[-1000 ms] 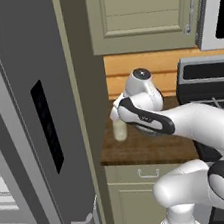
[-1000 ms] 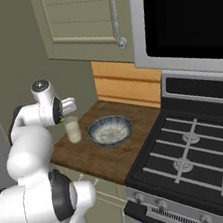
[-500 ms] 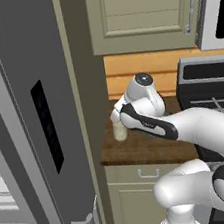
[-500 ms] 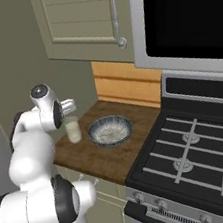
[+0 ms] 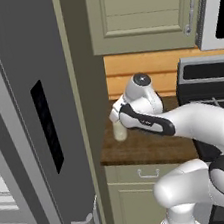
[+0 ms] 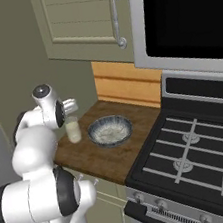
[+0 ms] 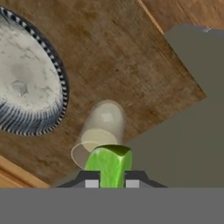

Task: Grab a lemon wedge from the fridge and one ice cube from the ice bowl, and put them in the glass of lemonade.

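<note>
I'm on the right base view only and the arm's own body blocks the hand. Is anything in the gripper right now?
Observer: Yes. In the hand view the gripper is shut on the lemon wedge, a bright green piece between the finger tips.
Operator: Where is the wedge relative to the glass?
Observer: In the hand view the glass of lemonade lies just beyond the wedge, its rim partly hidden behind it.
Operator: Is the ice bowl near the hand?
Observer: In the hand view the ice bowl sits beside the glass on the wooden counter, apart from it.
</note>
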You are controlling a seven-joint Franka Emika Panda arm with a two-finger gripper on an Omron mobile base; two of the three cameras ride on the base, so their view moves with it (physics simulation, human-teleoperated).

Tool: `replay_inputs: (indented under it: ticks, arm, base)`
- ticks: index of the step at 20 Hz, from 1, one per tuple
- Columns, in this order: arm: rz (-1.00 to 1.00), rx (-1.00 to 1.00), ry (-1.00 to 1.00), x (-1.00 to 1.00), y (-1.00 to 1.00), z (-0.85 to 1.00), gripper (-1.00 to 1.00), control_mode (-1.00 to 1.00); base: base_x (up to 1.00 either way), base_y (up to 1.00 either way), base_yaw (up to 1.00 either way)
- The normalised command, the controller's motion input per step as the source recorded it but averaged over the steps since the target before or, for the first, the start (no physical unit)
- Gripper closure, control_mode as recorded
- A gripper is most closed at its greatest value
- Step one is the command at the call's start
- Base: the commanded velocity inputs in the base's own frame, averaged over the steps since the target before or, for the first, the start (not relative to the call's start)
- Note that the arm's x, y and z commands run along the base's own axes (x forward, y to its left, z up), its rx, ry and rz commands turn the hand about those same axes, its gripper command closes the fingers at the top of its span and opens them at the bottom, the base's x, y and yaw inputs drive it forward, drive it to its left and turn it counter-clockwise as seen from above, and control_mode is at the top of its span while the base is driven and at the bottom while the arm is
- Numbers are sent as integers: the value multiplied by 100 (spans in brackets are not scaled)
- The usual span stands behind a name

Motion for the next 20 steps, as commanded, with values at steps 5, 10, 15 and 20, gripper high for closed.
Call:
replay_inputs:
  ticks: [5, 10, 15, 20]
  arm:
    - [0, 0, 10, 32, 0, -16, 100, -100]
    - [0, 0, 10, 8, 0, -33, 100, -100]
    - [0, 0, 0, 10, 0, 0, 100, -100]
    - [0, 0, 0, 26, 0, 0, 100, -100]
  base:
    - [0, 0, 0]
    - [0, 0, 0]
    - [0, 0, 0]
    - [0, 0, 0]
